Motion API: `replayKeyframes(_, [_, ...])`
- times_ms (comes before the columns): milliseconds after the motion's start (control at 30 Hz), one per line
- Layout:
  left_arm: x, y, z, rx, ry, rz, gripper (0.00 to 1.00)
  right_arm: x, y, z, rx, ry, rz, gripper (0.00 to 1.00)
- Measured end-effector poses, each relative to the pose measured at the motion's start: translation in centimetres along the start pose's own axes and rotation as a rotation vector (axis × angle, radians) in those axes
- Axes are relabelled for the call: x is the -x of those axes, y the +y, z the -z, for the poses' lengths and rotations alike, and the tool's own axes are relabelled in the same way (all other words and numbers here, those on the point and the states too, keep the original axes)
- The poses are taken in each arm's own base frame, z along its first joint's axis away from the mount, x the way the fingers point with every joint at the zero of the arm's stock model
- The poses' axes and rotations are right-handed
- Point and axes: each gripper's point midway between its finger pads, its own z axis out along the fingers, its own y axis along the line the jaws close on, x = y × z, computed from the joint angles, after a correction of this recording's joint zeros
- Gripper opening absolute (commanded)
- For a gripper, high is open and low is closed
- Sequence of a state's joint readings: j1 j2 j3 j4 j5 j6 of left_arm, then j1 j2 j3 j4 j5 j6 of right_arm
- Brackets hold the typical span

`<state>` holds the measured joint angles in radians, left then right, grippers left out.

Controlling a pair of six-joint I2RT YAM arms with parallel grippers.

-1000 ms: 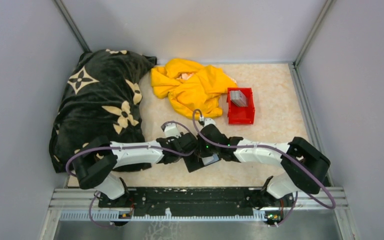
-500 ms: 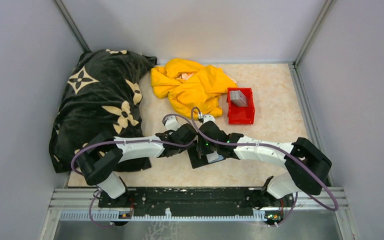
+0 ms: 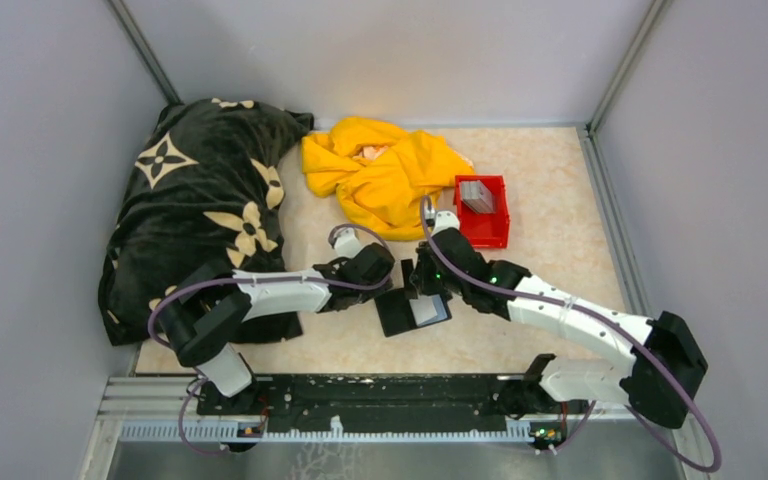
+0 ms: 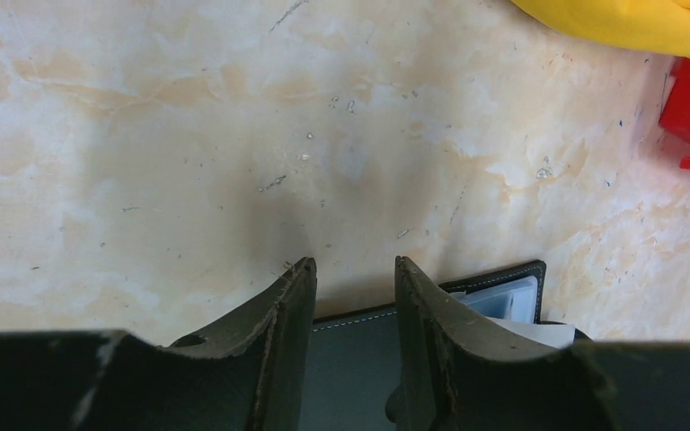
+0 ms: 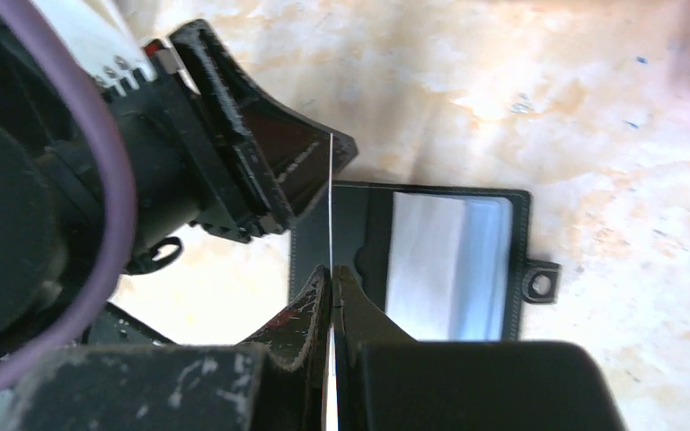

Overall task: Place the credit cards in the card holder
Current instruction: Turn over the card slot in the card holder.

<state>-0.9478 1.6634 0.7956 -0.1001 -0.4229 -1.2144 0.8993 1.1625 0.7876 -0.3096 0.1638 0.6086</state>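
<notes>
right fingers (image 5: 305, 314) clamp a credit card (image 5: 331, 206) edge-on over the card holder (image 5: 364, 224) (left fingers (image 4: 278, 332) apart at its edge); misaligned, it could shove the holder away.

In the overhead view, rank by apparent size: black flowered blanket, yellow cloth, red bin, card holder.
Black flowered blanket, largest.
Yellow cloth, second.
Red bin and card holder look about alike; the holder is partly hidden, so unranked.
</notes>
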Motion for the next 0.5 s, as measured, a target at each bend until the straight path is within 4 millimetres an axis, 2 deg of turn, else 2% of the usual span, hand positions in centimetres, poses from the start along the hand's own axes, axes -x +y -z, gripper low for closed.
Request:
replayKeyframes(233, [-0.1, -0.5, -0.3, -0.018, 0.008, -0.002, 0.46, -0.4, -3.0, 1.3, -0.096, 0.027, 0.011, 0.00])
replayKeyframes(500, [0.1, -1.0, -0.6, -0.039, 0.017, -0.003, 0.46, -1.3, -4.9, 2.7, -0.163, 0.049, 0.039, 0.00])
